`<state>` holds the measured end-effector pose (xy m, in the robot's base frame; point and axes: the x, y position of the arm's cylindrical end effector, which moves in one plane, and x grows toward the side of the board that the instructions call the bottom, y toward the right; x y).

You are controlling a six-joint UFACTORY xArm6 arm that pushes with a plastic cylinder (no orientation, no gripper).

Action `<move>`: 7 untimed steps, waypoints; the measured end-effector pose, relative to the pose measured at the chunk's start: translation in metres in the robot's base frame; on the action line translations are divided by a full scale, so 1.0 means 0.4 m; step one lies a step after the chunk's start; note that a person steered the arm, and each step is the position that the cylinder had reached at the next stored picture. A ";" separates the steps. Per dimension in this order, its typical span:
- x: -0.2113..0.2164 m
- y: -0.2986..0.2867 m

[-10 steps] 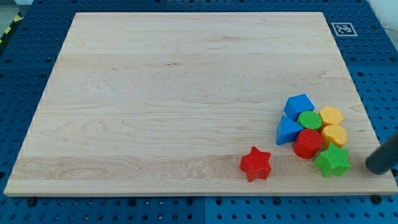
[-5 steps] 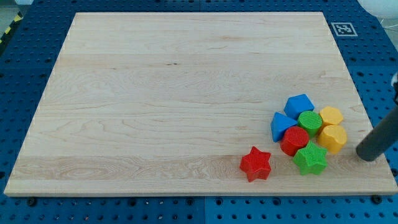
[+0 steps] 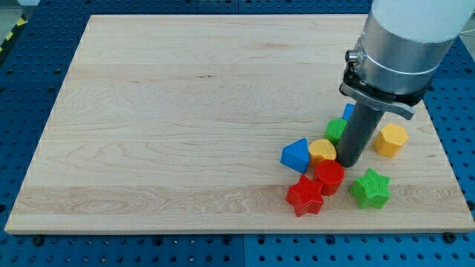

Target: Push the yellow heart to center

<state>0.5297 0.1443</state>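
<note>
The yellow heart (image 3: 321, 150) lies on the wooden board (image 3: 185, 111) at the lower right, between a blue triangular block (image 3: 295, 155) on its left and my rod on its right. My tip (image 3: 349, 163) rests just right of the heart, touching or nearly touching it. A red cylinder (image 3: 329, 177) sits just below the heart and a red star (image 3: 305, 196) lies below-left of it. A green round block (image 3: 336, 130) shows partly behind the rod, above the heart.
A green star (image 3: 370, 188) lies right of the red cylinder. A yellow hexagon (image 3: 390, 139) lies right of the rod. A blue block (image 3: 348, 112) is mostly hidden behind the rod. The arm's grey body (image 3: 404, 44) fills the upper right.
The rod has swept from the board's right edge leftward into the cluster. The yellow heart, blue triangle and red cylinder have slid left; the yellow hexagon and green star stay on the right.
</note>
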 end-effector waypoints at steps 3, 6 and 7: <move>0.001 -0.051; -0.025 -0.148; -0.030 -0.217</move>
<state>0.5177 0.0573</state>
